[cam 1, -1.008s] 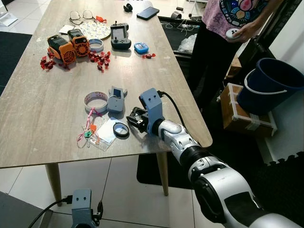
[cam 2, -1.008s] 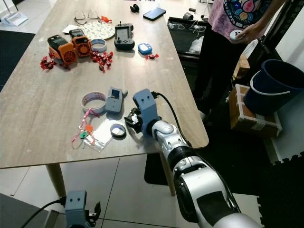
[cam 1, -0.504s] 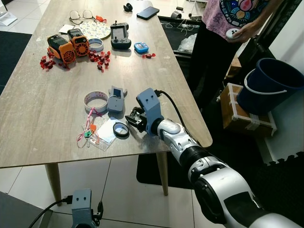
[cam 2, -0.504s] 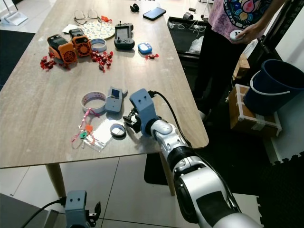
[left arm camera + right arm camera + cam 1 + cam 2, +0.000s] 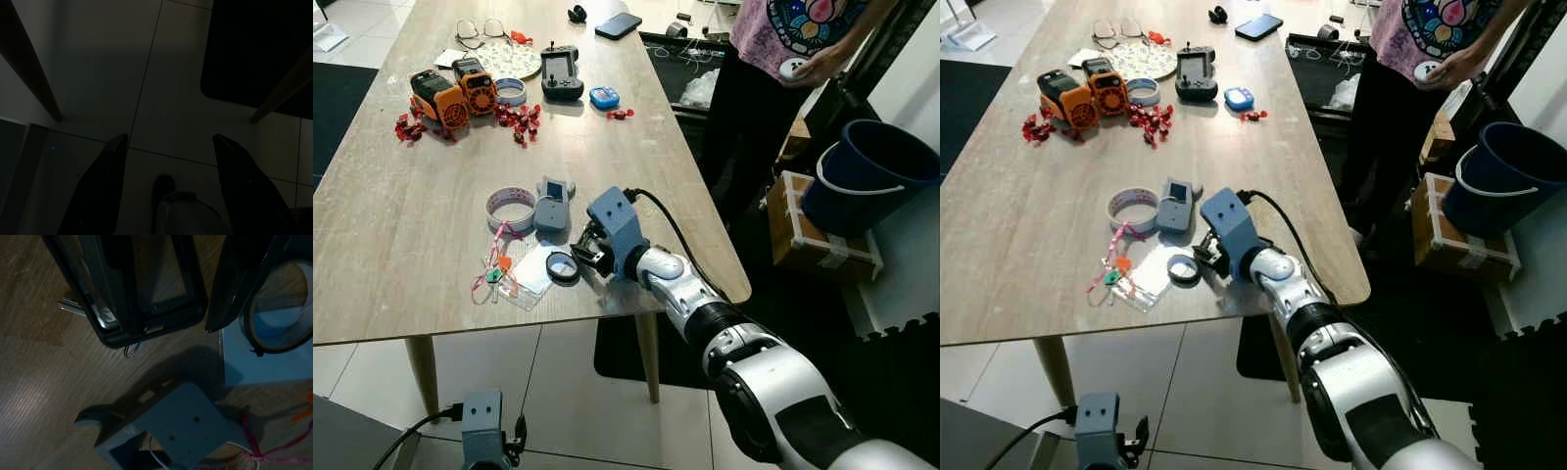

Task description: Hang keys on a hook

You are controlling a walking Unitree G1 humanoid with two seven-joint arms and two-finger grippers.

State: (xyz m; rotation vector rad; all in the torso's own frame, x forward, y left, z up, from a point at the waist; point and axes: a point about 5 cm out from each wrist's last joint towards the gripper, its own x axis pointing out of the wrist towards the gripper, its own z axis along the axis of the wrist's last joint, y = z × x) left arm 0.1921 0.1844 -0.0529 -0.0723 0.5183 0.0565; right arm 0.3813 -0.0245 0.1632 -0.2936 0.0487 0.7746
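A long wooden table (image 5: 401, 245) stands on pale floor tiles, and on its near part lies a white tape roll (image 5: 510, 208), the landmark here. In the left eye view, a grey device (image 5: 551, 207) lies just beside the tape roll on the robot's right; nearer the table's front edge lie a clear card sleeve (image 5: 530, 277) and a tangle of pink cord with small orange and green tags (image 5: 493, 272). A small black ring (image 5: 562, 267) rests on the sleeve, and the right gripper (image 5: 584, 253) is low over the table just beside that ring. Far beyond the tape roll sit orange gadgets, red sweets and a handheld controller. A person in a patterned top (image 5: 783, 44) stands off the table's far right side, near a dark blue bucket (image 5: 869, 176). In the right wrist view, the two black fingers (image 5: 234, 279) are spread apart over a black rectangular frame (image 5: 151, 308), where a silvery key-like piece (image 5: 100, 316) shows (too dim to be sure). In the left wrist view, the left gripper (image 5: 168, 147) hangs with fingers apart above shaded floor.
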